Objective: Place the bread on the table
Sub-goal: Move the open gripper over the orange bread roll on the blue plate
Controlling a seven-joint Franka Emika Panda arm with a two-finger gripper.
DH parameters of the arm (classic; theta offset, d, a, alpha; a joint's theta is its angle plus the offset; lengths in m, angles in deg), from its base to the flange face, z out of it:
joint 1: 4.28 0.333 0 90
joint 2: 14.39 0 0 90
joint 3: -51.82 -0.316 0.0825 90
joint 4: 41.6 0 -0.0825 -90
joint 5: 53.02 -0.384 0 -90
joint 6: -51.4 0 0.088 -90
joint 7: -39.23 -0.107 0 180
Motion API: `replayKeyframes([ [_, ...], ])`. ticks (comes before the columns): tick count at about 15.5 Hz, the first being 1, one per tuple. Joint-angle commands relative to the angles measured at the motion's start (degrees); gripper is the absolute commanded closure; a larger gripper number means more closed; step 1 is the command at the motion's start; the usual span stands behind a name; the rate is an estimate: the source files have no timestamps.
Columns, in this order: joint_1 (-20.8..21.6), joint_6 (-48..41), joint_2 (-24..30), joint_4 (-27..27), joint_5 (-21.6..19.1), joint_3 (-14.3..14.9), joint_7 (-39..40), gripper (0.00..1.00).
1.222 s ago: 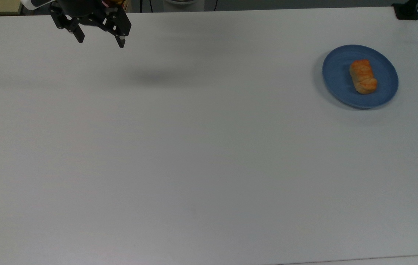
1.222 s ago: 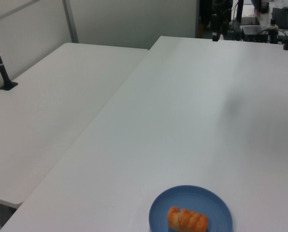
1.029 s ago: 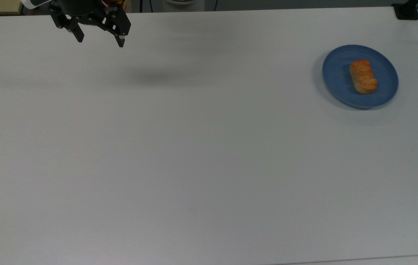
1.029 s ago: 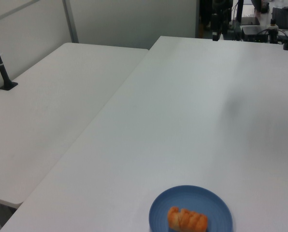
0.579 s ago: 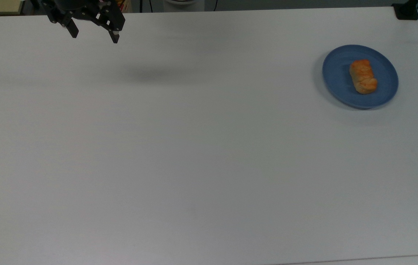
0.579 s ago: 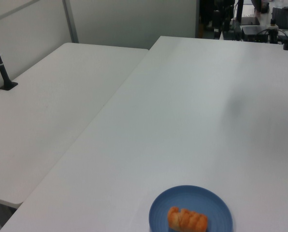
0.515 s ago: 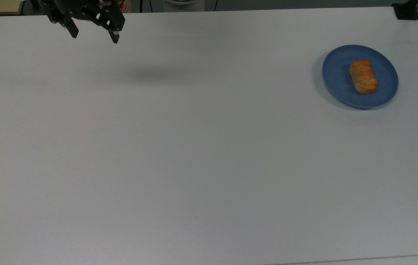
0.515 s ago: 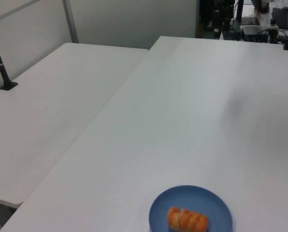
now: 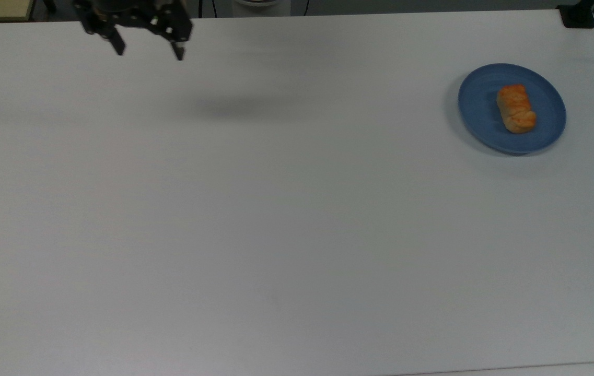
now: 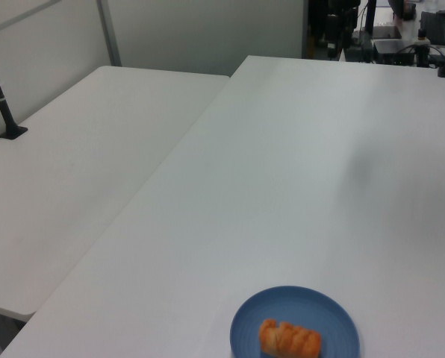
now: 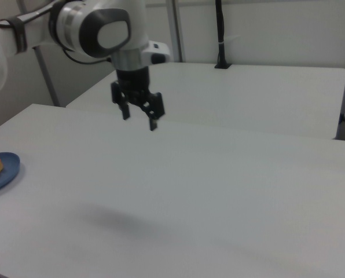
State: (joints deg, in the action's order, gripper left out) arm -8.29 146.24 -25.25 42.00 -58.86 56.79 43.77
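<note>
Top view: one bread [image 9: 516,108] lies on one blue plate [image 9: 480,116], long axis running top to bottom, on the table [image 9: 286,209]; one end effector [image 9: 149,51] hangs spread wide, empty, well apart.

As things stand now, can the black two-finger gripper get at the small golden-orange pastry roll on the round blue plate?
Probably yes. The gripper hangs open above the white table, far from the bread on the blue plate. Nothing stands on the tabletop between them, and the bread's top is uncovered.
</note>
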Motion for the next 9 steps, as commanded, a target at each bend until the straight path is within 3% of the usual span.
replayKeyframes([
  [1, 5.83, 0.26, 1.81, 0.43, -2.33, -1.02, -6.71, 0.00],
  [6, 21.02, 2.54, 0.85, 0.43, -2.07, -1.02, -17.35, 0.00],
  [9, 30.52, 9.29, -1.96, 0.43, -1.90, -1.02, -27.80, 0.00],
])
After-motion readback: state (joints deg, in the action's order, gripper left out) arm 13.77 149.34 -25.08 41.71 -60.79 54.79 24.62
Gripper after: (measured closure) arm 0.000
